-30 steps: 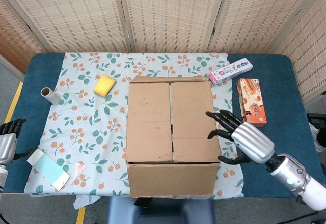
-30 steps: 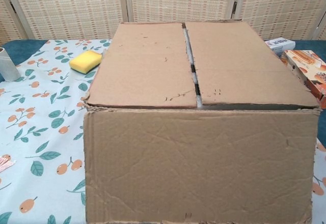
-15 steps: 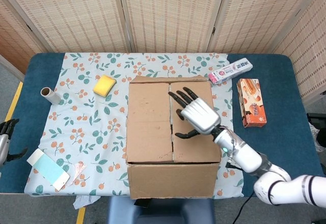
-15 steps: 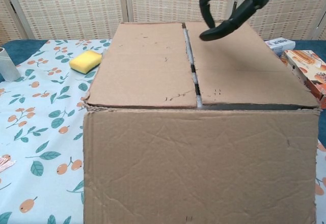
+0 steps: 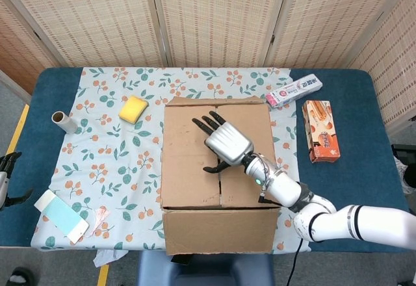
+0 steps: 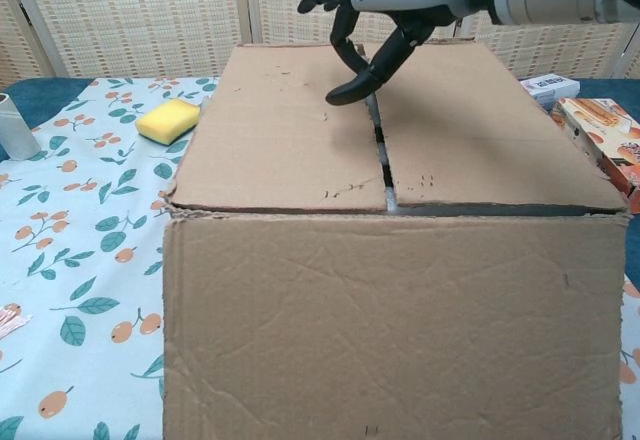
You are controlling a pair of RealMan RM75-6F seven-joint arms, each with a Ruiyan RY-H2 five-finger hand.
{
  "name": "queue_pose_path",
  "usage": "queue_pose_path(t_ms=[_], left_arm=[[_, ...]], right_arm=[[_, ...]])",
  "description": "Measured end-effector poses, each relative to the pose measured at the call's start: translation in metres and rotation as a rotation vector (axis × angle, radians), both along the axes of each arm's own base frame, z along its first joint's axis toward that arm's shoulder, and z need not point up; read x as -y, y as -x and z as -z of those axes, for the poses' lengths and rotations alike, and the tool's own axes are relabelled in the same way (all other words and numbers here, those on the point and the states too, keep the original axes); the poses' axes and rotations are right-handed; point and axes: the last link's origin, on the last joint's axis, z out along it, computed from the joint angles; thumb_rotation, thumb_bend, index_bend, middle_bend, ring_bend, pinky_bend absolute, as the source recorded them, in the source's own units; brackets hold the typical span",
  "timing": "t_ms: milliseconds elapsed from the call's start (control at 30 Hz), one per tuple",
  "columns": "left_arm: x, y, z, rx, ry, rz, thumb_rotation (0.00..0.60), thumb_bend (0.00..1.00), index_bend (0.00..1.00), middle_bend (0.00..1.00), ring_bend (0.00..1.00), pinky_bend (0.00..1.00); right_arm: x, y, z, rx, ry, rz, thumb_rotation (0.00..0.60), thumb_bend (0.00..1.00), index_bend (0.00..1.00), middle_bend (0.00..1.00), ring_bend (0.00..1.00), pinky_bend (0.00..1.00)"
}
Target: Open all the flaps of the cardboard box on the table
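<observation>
Movement from the right hand (image 5: 224,142) is the story: a second ago it hovers off the box's right side, half a second ago it is over the right flap, and now it hangs above the centre seam (image 6: 382,150) of the cardboard box (image 5: 219,169), fingers spread, holding nothing, thumb dipping toward the slot in the chest view. That reads as a line-up to hook a flap edge, though no flap has lifted; both top flaps, left flap (image 5: 190,156) and right flap (image 5: 250,169), lie flat and closed, so the task looks barely begun. Sweeping left to right across the tabletop (image 5: 351,91): at the far left edge the left hand (image 5: 8,169) shows only partly, seemingly holding nothing, though how far its fingers are spread I cannot tell. Then one cardboard tube (image 5: 64,121), one pale blue card (image 5: 62,216) near the front, one yellow sponge (image 5: 133,109) on the floral cloth (image 5: 110,162). One box sits mid-table at the front edge, filling the chest view. Right of it, one toothpaste carton (image 5: 296,91) lies angled near the back, and one orange snack box (image 5: 320,130) lies just beyond, apart from the big box. Count: two hands, two visible flaps, one of everything else.
</observation>
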Motion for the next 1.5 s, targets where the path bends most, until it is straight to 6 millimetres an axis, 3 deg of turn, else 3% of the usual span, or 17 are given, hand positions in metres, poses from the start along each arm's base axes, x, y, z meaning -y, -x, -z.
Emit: queue_pose_path(t_ms=[433, 833, 1167, 1500], left_arm=[[0.000, 0.001, -0.004, 0.011, -0.013, 0.000, 0.600, 0.33, 0.00, 0.08, 0.04, 0.00], [-0.001, 0.001, -0.006, 0.011, -0.013, -0.007, 0.600, 0.33, 0.00, 0.08, 0.04, 0.00], [0.000, 0.002, -0.003, 0.000, -0.013, -0.010, 0.600, 0.33, 0.00, 0.08, 0.04, 0.00], [-0.001, 0.002, -0.001, -0.023, -0.015, -0.003, 0.600, 0.33, 0.00, 0.08, 0.04, 0.00]], right_arm=[[0.004, -0.003, 0.018, -0.040, -0.023, 0.001, 0.242, 0.29, 0.64, 0.02, 0.00, 0.00], [0.005, 0.006, 0.023, -0.081, -0.032, 0.011, 0.241, 0.29, 0.61, 0.00, 0.00, 0.00], [0.000, 0.017, 0.010, -0.099, -0.005, 0.012, 0.241, 0.29, 0.61, 0.00, 0.00, 0.00], [-0.009, 0.027, -0.018, -0.065, 0.040, 0.020, 0.239, 0.29, 0.61, 0.00, 0.00, 0.00]])
